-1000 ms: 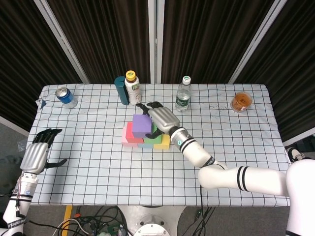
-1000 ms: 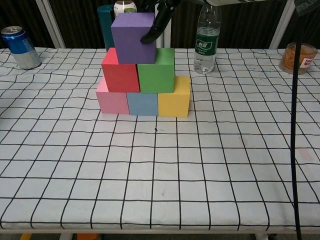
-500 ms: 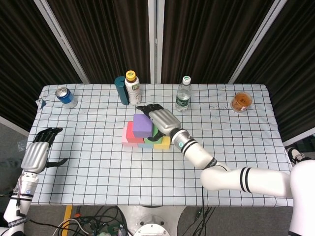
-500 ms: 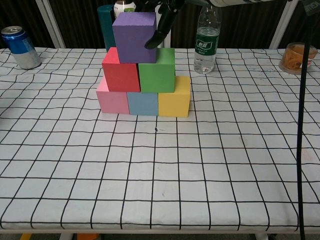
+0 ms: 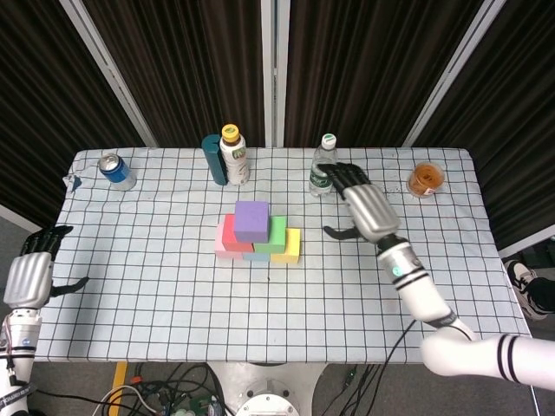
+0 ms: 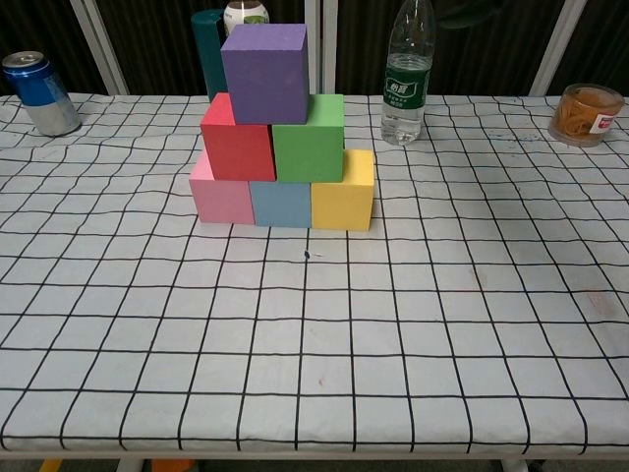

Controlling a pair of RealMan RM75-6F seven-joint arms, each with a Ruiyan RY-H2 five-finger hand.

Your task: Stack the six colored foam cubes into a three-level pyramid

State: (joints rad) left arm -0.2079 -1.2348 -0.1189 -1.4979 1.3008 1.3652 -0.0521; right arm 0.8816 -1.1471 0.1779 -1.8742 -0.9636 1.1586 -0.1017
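Note:
A purple cube [image 5: 251, 221] [image 6: 265, 73] tops a pyramid at the table's middle. Under it sit a red cube [image 6: 237, 139] and a green cube [image 6: 309, 139]. The bottom row is a pink cube [image 6: 221, 196], a blue cube [image 6: 280, 204] and a yellow cube [image 6: 344, 191]. My right hand [image 5: 362, 205] hovers to the right of the stack, fingers spread, holding nothing; the chest view barely shows it. My left hand [image 5: 30, 276] hangs off the table's left edge, empty with fingers apart.
Along the back stand a blue can [image 5: 114, 170], a teal container [image 5: 213, 159], a yellow-capped bottle [image 5: 233, 156], a water bottle [image 5: 323, 165] close to my right hand, and an orange-filled jar [image 5: 425, 179]. The checked tablecloth [image 6: 314, 344] covers the table.
My right hand left the purple cube and pulled back to the right, almost out of the chest view. My left hand moved further left. The stack stayed put.

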